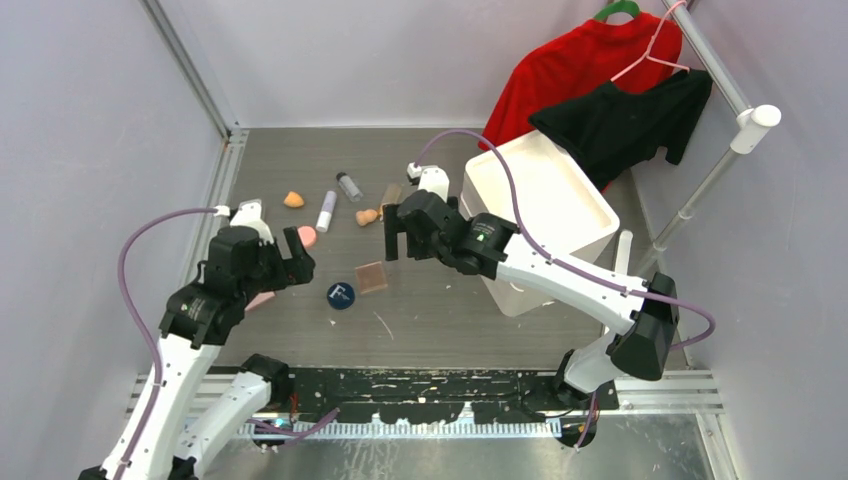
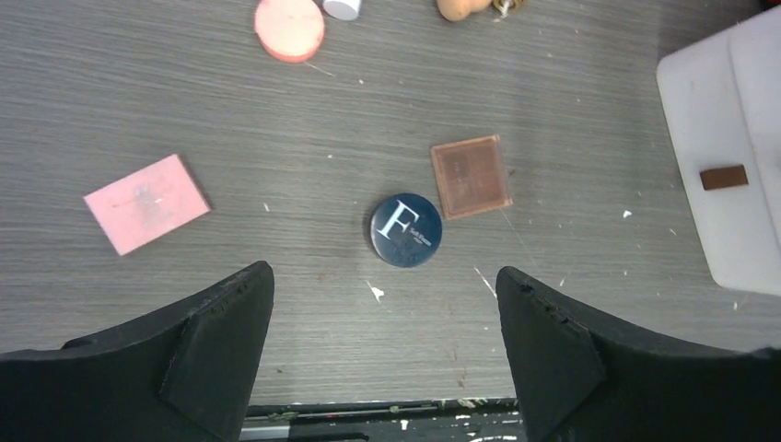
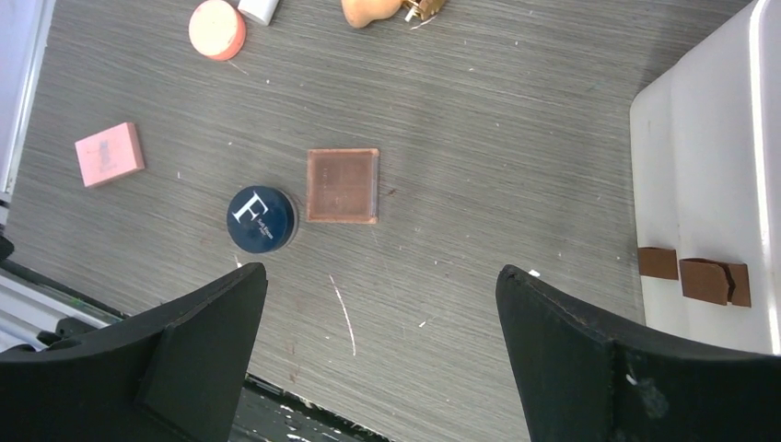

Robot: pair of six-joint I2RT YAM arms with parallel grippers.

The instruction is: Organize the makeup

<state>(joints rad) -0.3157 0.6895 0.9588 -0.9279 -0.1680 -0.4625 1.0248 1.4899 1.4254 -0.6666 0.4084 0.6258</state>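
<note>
The makeup lies scattered on the grey table. A navy round compact [image 1: 341, 295] [image 2: 406, 230] [image 3: 262, 217] sits next to a square brown palette [image 1: 371, 277] [image 2: 471, 176] [image 3: 343, 185]. Farther back are a pink sponge [image 1: 306, 237] [image 2: 289, 28], a white tube [image 1: 326, 211], a clear vial [image 1: 349, 186], two orange sponges [image 1: 293, 199] [image 1: 367, 215] and a gold-brown bottle [image 1: 391, 195]. A flat pink case [image 2: 146, 203] [image 3: 110, 153] lies at the left. My left gripper [image 1: 290, 265] [image 2: 382, 272] is open and empty above the table near the compact. My right gripper [image 1: 397, 232] [image 3: 379, 270] is open and empty, hovering above the palette area.
A white bin [image 1: 540, 215] [image 2: 728, 184] [image 3: 709, 166] stands at the right, with small brown pieces [image 3: 714, 281] on its outer side. Red and black clothes [image 1: 600, 90] hang on a rack behind it. Walls close off the left side and the back.
</note>
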